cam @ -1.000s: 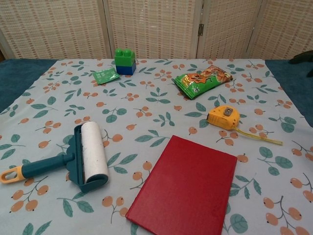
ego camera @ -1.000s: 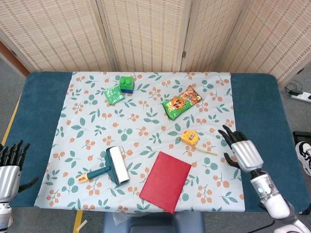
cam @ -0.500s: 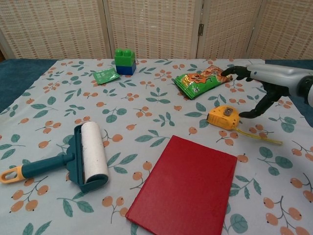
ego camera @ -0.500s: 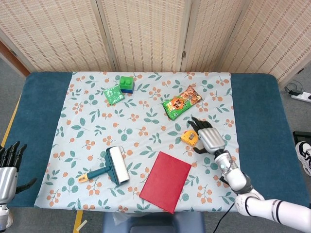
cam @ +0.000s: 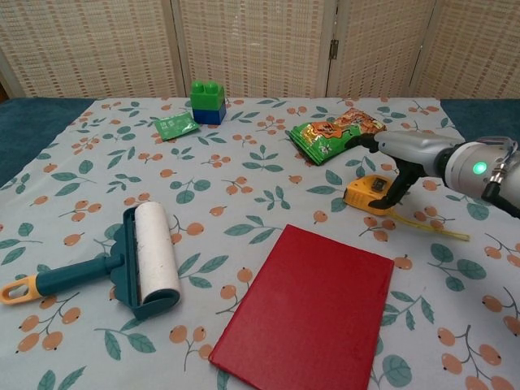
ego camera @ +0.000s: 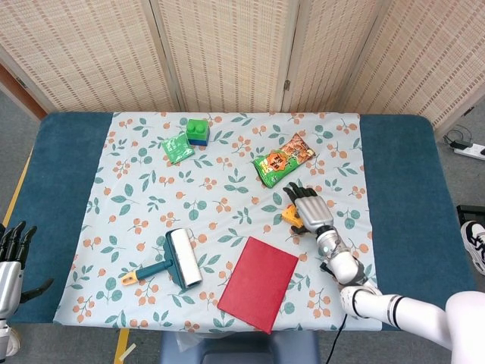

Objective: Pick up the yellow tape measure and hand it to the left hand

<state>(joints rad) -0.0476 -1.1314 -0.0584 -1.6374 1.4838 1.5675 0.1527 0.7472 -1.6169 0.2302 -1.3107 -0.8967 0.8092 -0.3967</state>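
The yellow tape measure (cam: pixel 370 195) lies on the floral cloth right of centre, a short length of its tape (cam: pixel 439 231) pulled out to the right. My right hand (cam: pixel 408 154) hovers just over its right side with fingers spread, the thumb reaching down beside the case. From the head view the right hand (ego camera: pixel 309 208) covers most of the tape measure (ego camera: pixel 290 215). Whether a finger touches the case is unclear. My left hand (ego camera: pixel 10 265) stays off the table's near left corner, fingers apart and holding nothing.
A green and orange snack bag (cam: pixel 335 132) lies just behind the tape measure. A red book (cam: pixel 309 313) sits in front of it. A teal lint roller (cam: pixel 146 260) lies front left. A green and blue block (cam: pixel 208 101) and a green packet (cam: pixel 175 125) are at the back, left of centre.
My right hand has swept in from the table's right edge to the left and now hangs over the tape measure. The left hand has barely moved.
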